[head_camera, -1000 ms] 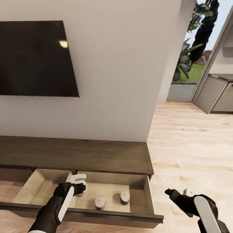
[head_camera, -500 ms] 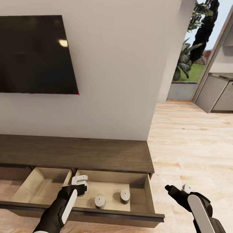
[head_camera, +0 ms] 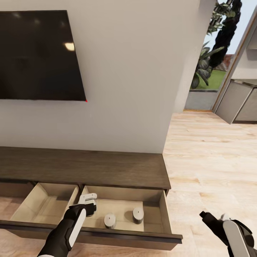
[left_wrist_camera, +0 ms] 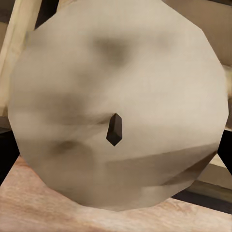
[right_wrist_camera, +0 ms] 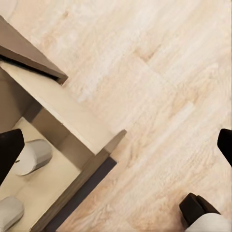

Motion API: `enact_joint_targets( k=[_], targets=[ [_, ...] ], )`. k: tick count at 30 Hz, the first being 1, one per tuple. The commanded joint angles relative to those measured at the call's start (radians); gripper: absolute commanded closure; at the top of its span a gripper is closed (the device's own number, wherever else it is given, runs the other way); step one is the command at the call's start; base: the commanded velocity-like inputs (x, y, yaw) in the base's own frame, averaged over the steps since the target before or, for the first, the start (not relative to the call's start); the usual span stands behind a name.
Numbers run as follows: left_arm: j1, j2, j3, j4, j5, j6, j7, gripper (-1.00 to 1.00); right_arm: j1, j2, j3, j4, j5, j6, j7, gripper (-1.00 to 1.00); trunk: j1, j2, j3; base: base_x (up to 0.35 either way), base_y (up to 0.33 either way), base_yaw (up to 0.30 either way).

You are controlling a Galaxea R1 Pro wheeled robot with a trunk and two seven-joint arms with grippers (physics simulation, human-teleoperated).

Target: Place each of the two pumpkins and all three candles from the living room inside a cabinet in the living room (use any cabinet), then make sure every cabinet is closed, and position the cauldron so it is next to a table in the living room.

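Note:
The long dark brown cabinet (head_camera: 107, 171) stands against the wall with two drawers pulled out. Two off-white candles (head_camera: 110, 220) (head_camera: 138, 215) stand upright in the right drawer (head_camera: 162, 214). The same candles (right_wrist_camera: 31, 157) (right_wrist_camera: 9, 212) appear in the right wrist view. My left gripper (head_camera: 89, 204) hangs over that drawer's left end, shut on a third candle (left_wrist_camera: 116, 101). My right gripper (head_camera: 211, 222) is open and empty over the floor, to the right of the drawer. The pumpkins, cauldron and table are out of view.
The left drawer (head_camera: 43, 203) is open with a bare beige bottom. A black TV (head_camera: 35, 53) hangs on the wall above the cabinet. Pale wood floor (head_camera: 207, 160) runs right toward grey kitchen cupboards (head_camera: 237, 103) and a doorway with plants (head_camera: 214, 53).
The camera has shifted, so the TV and cabinet sit slightly higher in the picture. My right gripper has drawn back toward the lower right. The left gripper still holds its candle over the right drawer.

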State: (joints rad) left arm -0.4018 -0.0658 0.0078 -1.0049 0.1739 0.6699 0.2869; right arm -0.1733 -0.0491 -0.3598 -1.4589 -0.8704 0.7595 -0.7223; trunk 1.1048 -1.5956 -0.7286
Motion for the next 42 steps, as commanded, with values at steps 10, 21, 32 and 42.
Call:
enact_joint_targets(
  k=[10,21,32,42],
  targets=[
    [0.000,-0.001,0.000,0.000,-0.001,-0.001,0.000,1.00,0.000,0.000,-0.025,0.029,-0.001,0.000,0.004,-1.00,0.038,-0.070,-0.031,0.000,0.000,0.000],
    [0.000,-0.001,-0.002,0.000,-0.001,0.000,0.000,1.00,0.000,0.001,-0.026,0.030,-0.002,-0.002,0.004,-1.00,0.081,-0.147,-0.066,0.000,0.000,0.000],
    [0.000,-0.002,-0.003,-0.006,0.001,0.000,0.000,1.00,0.000,0.002,-0.026,0.031,-0.004,-0.002,0.005,-1.00,0.100,-0.182,-0.082,0.000,0.000,0.000],
    [0.000,-0.001,-0.003,-0.008,0.001,0.004,0.000,1.00,0.000,0.002,-0.027,0.052,-0.003,-0.002,0.006,-1.00,0.100,-0.182,-0.082,0.098,0.000,0.000]
  ],
)
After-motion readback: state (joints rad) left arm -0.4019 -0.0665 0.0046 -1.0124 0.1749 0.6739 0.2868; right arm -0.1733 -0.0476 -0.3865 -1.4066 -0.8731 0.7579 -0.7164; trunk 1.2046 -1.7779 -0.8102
